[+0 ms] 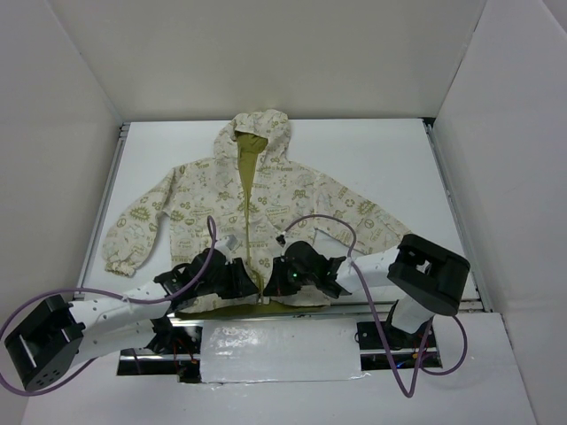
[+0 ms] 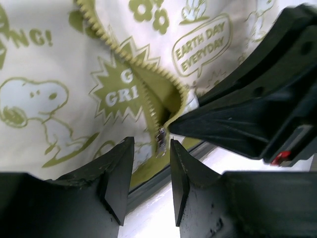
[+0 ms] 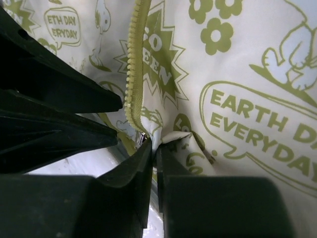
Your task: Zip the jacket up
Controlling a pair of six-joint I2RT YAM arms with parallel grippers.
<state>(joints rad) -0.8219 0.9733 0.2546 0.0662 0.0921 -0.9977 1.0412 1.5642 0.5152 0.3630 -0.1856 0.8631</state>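
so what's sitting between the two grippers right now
The bottom end of the jacket's olive zipper, with bare hem fabric around it, lies between the left gripper and the right gripper. The left wrist view shows it best.

The jacket (image 1: 199,208) is a small hooded one in cream fabric, printed all over with olive-green doodles, cartoon dogs and slogans. It lies flat on its back on the white table (image 1: 381,164), hood (image 1: 262,131) at the far end, hem at the near edge, both sleeves spread out sideways with gathered cuffs. Its olive front zipper (image 2: 115,47) stands open, olive lining showing between the rows of teeth, which meet only down at the hem, where the small metal slider (image 2: 160,139) sits.
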